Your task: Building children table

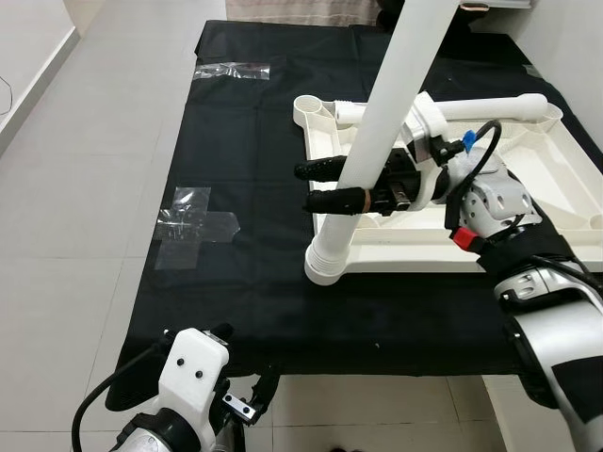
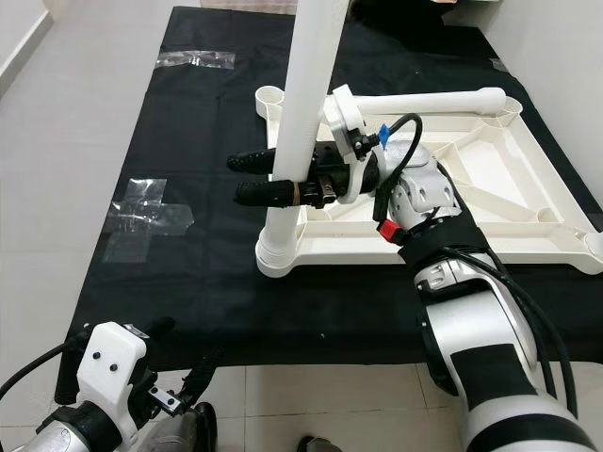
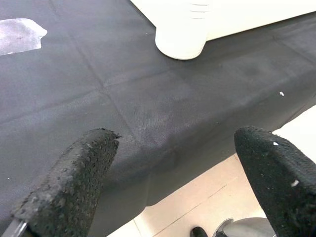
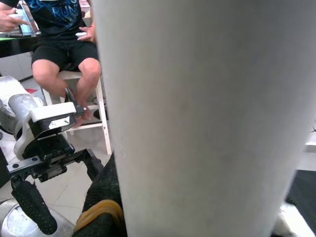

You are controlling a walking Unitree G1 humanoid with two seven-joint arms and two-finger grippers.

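In the head views a white children's table top (image 1: 528,202) lies upside down on a black cloth (image 1: 254,188) spread over a raised work table, and a white table leg (image 1: 377,132) stands tilted in the corner socket (image 1: 325,262) nearest the robot. The right gripper (image 1: 316,186) reaches in from the table side — its two black fingers (image 2: 259,193) pass on either side of the leg partway up, the jaws narrowed around it and holding it. A second white leg (image 2: 424,102) lies along the far rim of the table top, beyond the right gripper. Two patches of clear tape (image 1: 193,224) sit on the cloth, well apart from the jaws. The left gripper (image 1: 240,391) hangs low at the cloth's near edge. In the left wrist view its jaws stand wide with nothing between them — both fingertips (image 3: 74,182) frame bare black cloth, and the leg's base is ahead of them. In the right wrist view the white leg stands right against the camera between the jaws; beyond it a person (image 4: 64,39) sits on a white stool (image 4: 94,118).
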